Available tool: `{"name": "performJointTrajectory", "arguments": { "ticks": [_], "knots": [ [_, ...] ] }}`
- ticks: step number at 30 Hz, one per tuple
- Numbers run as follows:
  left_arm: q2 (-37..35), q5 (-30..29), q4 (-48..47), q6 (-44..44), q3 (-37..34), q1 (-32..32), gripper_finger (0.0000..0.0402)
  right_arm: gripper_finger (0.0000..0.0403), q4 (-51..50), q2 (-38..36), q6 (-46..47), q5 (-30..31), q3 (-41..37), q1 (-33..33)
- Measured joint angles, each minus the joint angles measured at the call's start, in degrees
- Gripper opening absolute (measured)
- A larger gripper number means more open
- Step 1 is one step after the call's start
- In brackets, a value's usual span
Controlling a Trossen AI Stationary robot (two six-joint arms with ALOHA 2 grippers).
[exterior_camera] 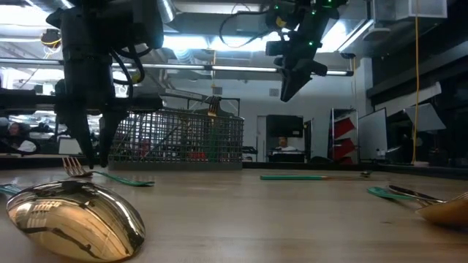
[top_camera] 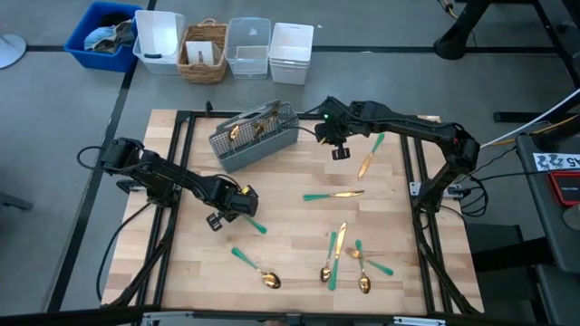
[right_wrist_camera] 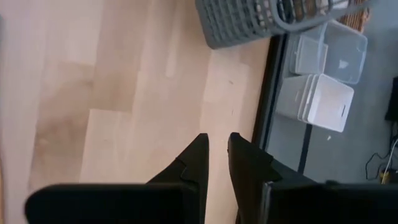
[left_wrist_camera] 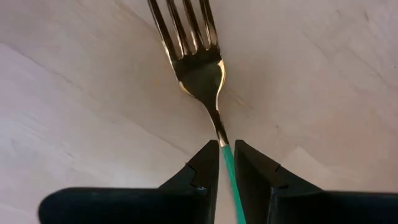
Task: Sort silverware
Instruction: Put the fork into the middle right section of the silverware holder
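My left gripper [top_camera: 220, 215] stands at the table's left middle, pointing down and slightly open around a fork [left_wrist_camera: 198, 68] with gold tines and a teal handle. More silverware lies loose on the wood: a piece at the centre [top_camera: 333, 194], one at the far right [top_camera: 370, 156], a spoon near the front [top_camera: 257, 270], and several at the front right [top_camera: 346, 258]. My right gripper [top_camera: 340, 151] hangs high above the table beside the grey mesh caddy [top_camera: 256, 136]. Its fingers [right_wrist_camera: 198, 155] stand a narrow gap apart with nothing between them. My left gripper straddles the fork's teal handle where it meets the gold neck [left_wrist_camera: 227, 163], with its two fingers parted. The fingers come from above and lie across the handle. The fork stays low and about level at the tabletop [exterior_camera: 73, 168].
The caddy at the far middle holds gold pieces. Beyond the table's far edge stand a blue bin [top_camera: 104, 36], white and clear tubs [top_camera: 249, 47] and a wicker basket [top_camera: 204, 52]. A big gold spoon bowl [exterior_camera: 73, 219] lies close to the low camera.
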Motion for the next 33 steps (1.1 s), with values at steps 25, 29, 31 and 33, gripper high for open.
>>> {"name": "performJointTrajectory", "arguments": {
  "ticks": [25, 29, 31, 33],
  "knots": [
    [4.5, 2.7, 1.0, -0.1, 0.2, 0.9, 0.0043, 0.0062, -0.1, 0.0, 0.0, -7.9, 0.0, -11.0],
    [4.6, 2.7, 1.0, 2.3, 0.2, 0.9, 0.0037, 0.0062, -0.1, 0.0, 0.3, -8.0, 0.0, -10.8],
    [4.6, 2.7, 1.0, 4.5, 0.2, 0.9, 0.0022, 0.0062, -0.1, 0.0, 0.3, -8.0, 0.0, -10.8],
    [4.6, 2.5, 1.0, 6.7, 0.2, 0.8, 0.0010, 0.0062, -0.1, 0.0, 0.4, -8.0, 0.0, -10.8]
  ]
}}
